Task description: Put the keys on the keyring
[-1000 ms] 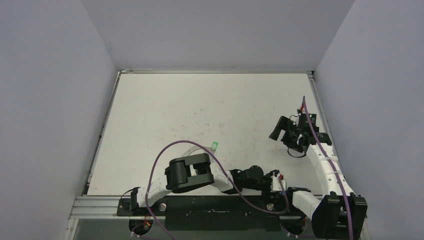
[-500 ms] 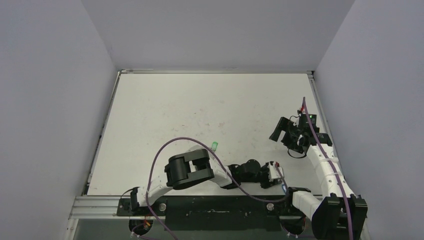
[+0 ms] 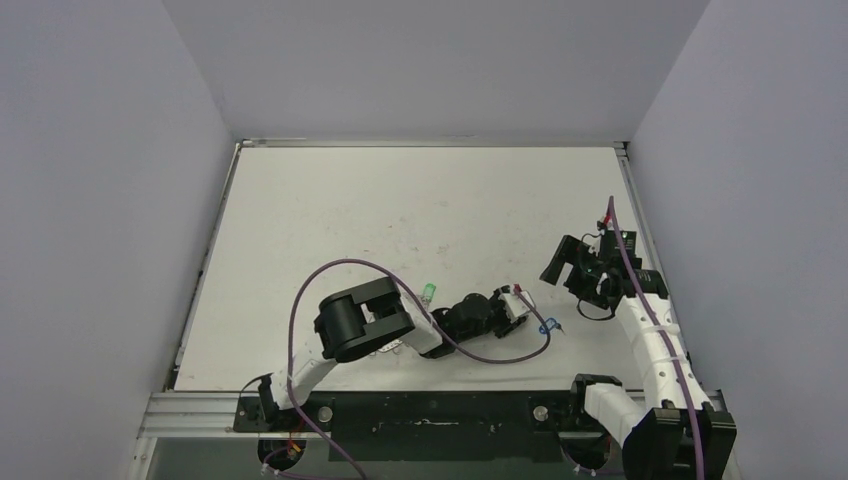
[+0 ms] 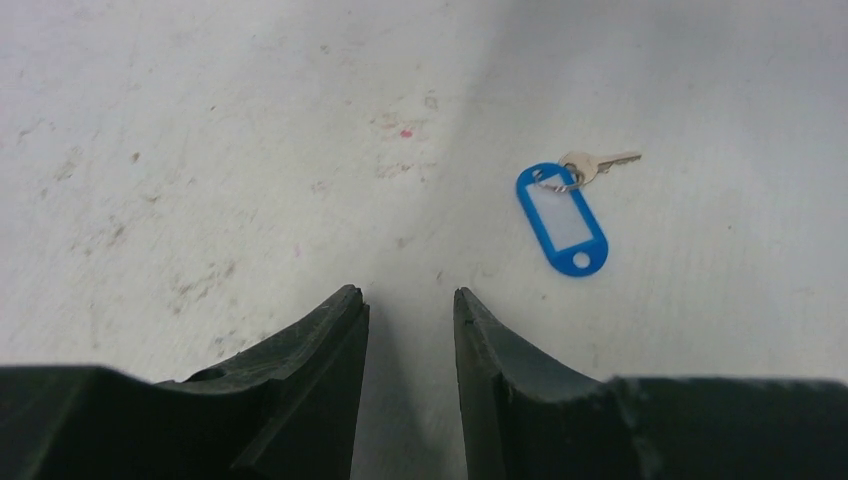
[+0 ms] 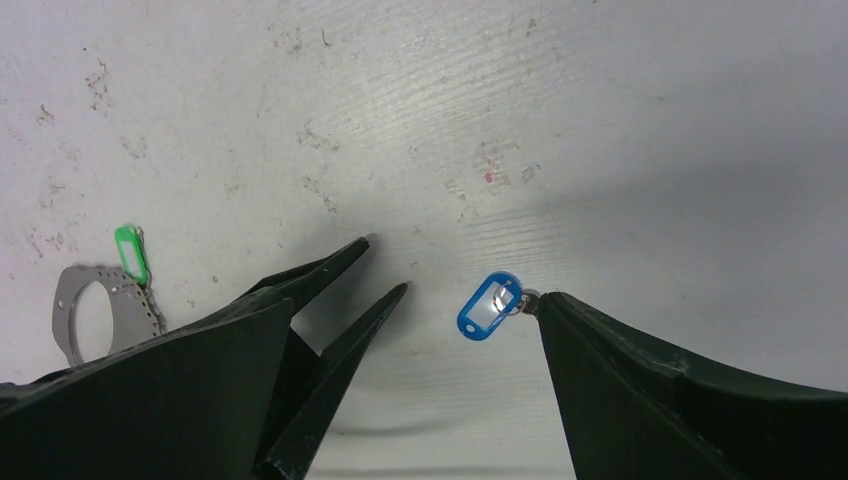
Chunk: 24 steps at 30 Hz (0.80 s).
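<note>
Lying on the tabletop [image 4: 200, 120], the blue-tagged key [image 4: 562, 215] sits just ahead of the narrowly parted, empty left jaws; right jaws gape wide; green-tagged key [image 5: 130, 252] lies beside the keyring [image 5: 100, 315].

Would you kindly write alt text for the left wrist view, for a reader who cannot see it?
A blue-tagged key lies flat on the scuffed white table, ahead and right of the left gripper's two dark, parted, empty fingers.

Two keys: a blue-tagged key [image 4: 562, 218] just ahead-right of the left gripper [image 4: 405, 295], and a green-tagged key [image 5: 130, 254] by the single keyring [image 5: 60, 315].
</note>
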Available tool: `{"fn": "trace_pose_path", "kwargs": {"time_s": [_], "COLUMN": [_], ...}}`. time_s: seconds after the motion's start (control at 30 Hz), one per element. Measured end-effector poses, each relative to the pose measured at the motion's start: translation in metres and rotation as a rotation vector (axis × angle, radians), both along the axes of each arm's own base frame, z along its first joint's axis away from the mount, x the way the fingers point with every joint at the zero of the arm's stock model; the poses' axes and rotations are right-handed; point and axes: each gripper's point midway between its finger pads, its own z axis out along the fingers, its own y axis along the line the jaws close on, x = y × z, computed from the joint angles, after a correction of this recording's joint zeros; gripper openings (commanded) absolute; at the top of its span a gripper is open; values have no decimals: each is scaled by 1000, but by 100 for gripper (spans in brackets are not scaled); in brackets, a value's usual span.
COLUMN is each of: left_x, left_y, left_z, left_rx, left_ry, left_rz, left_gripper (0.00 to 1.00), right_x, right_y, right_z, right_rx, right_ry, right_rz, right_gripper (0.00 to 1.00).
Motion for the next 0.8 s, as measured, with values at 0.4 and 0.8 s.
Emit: {"fn": "trace_pose_path", "kwargs": {"time_s": [0.4, 0.8], "left_x": [-3, -14], "left_y": [88, 154], "left_z": [22, 131], "left_rx": [96, 58], "left_ry": [17, 9], "left_rz": [94, 211], "left_gripper": [44, 53], "right_x": [-20, -46], "right_y": [4, 4], "right_z": [-23, -79], "right_rx": [54, 77], "right_ry": [61, 196], "right_rz": [-91, -203], "right_gripper": [89, 68]}}
